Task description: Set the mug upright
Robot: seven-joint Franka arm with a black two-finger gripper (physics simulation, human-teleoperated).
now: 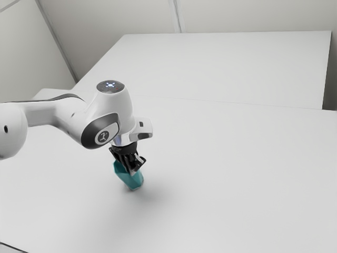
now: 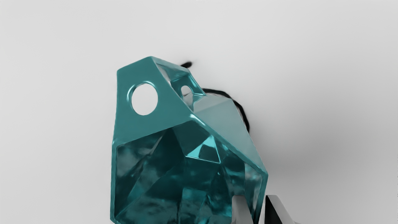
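Note:
The teal faceted mug (image 1: 134, 182) is tilted below the hand in the exterior view, and its upper part is partly hidden by the gripper (image 1: 135, 167). From the wrist view the open mouth of the mug (image 2: 149, 183) faces the camera, with its holed handle piece (image 2: 124, 124) on the side away from the fingers. The gripper (image 2: 259, 207) pinches the mug's side wall, one finger inside the mouth and the other against the outside. Whether the mug touches the table cannot be told.
The white table (image 1: 226, 174) extends around the mug, with a second white surface (image 1: 221, 63) behind it. A dark-edged corner of something lies at the exterior view's lower left. A soft shadow falls beside the mug.

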